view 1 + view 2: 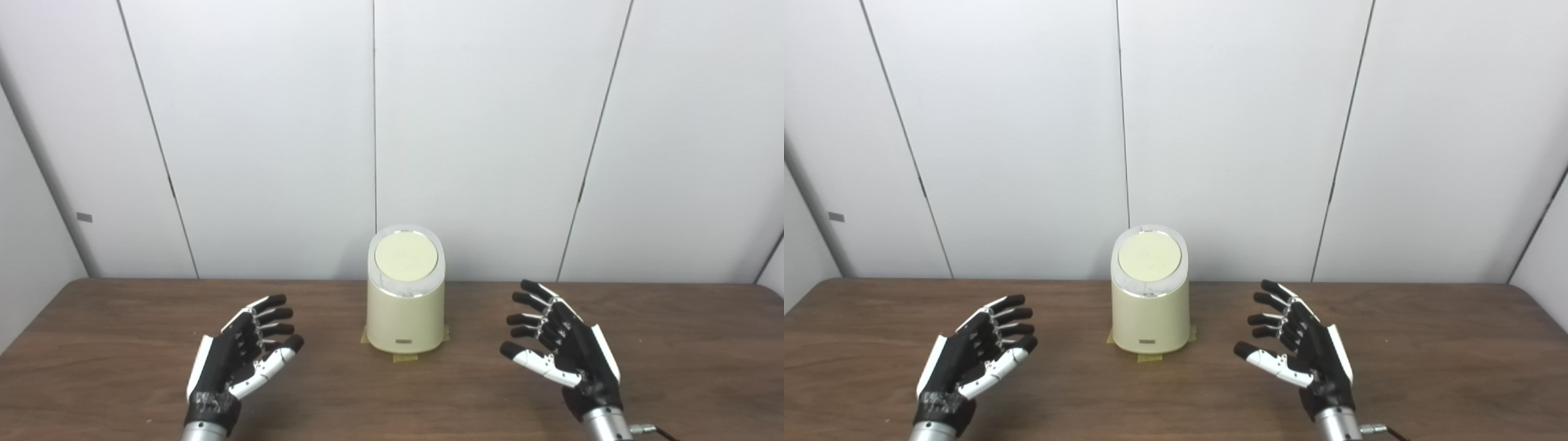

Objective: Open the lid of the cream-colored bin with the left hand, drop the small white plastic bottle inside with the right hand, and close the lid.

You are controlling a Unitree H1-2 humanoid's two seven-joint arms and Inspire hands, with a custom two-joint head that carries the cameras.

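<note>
The cream-colored bin [405, 312] stands at the middle of the brown table, on bits of yellow tape. Its round lid [406, 255] lies flat on top, closed. My left hand [242, 355] hovers over the table to the bin's left, palm turned inward, fingers spread, holding nothing. My right hand [560, 346] mirrors it on the bin's right, also open and empty. Neither hand touches the bin. No small white plastic bottle shows in either view.
The wooden table [110, 343] runs the full width of the picture. White wall panels [275, 135] rise right behind its far edge, close behind the bin. A thin cable [655, 430] trails from the right wrist.
</note>
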